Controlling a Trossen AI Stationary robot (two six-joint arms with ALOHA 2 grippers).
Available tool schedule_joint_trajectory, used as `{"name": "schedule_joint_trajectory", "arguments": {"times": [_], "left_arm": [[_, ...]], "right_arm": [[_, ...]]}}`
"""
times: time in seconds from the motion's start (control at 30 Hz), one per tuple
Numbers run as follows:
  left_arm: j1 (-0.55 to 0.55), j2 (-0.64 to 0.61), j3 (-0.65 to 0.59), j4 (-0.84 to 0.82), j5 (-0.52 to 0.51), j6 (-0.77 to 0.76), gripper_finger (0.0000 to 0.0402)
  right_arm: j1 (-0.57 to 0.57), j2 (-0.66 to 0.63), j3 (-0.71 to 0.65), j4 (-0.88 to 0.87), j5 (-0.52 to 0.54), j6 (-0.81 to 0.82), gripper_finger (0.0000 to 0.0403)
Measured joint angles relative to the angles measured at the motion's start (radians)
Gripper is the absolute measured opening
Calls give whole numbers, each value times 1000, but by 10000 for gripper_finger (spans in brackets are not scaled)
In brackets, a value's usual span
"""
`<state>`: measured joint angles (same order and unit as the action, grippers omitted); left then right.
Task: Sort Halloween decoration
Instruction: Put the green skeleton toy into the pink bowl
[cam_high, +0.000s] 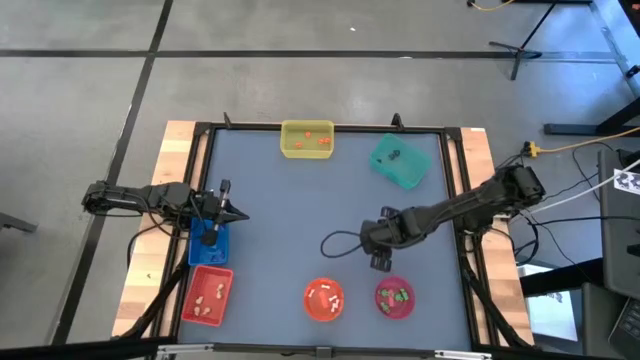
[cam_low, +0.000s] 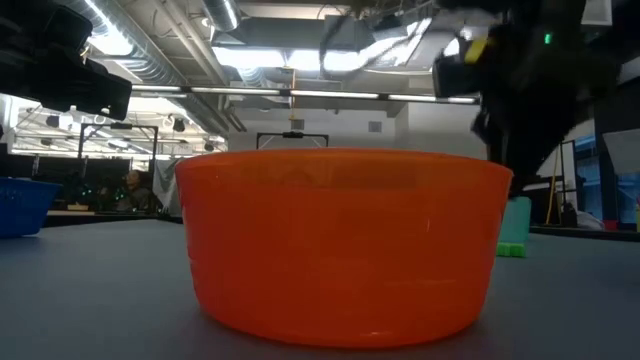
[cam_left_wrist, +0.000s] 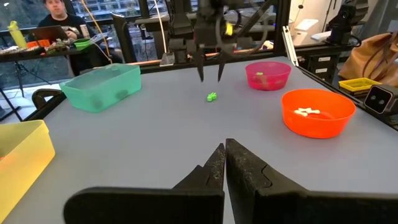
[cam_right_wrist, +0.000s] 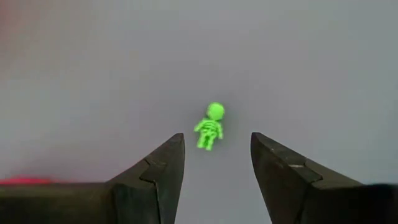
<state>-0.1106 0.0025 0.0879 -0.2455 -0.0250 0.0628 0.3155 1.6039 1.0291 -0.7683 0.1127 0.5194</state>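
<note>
A tiny green skeleton trinket lies flat on the grey table, also seen as a green speck in the left wrist view. My right gripper hangs open just above it, pointing down, one finger on either side and touching nothing; in the high view the gripper hides the skeleton. My left gripper is shut and empty, held level above the table's left edge.
Near edge: a red tray with beige trinkets, an orange bowl with white ones, a pink bowl with green ones. A blue tray sits under the left arm. Far edge: a yellow tray and a teal tray.
</note>
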Motion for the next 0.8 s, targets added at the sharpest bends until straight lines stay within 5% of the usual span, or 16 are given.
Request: {"name": "schedule_joint_trajectory", "arguments": {"times": [0.8], "left_arm": [[0, 0, 0, 0, 0, 0, 0]], "right_arm": [[-15, 0, -204, 325, 12, -1, 182]]}}
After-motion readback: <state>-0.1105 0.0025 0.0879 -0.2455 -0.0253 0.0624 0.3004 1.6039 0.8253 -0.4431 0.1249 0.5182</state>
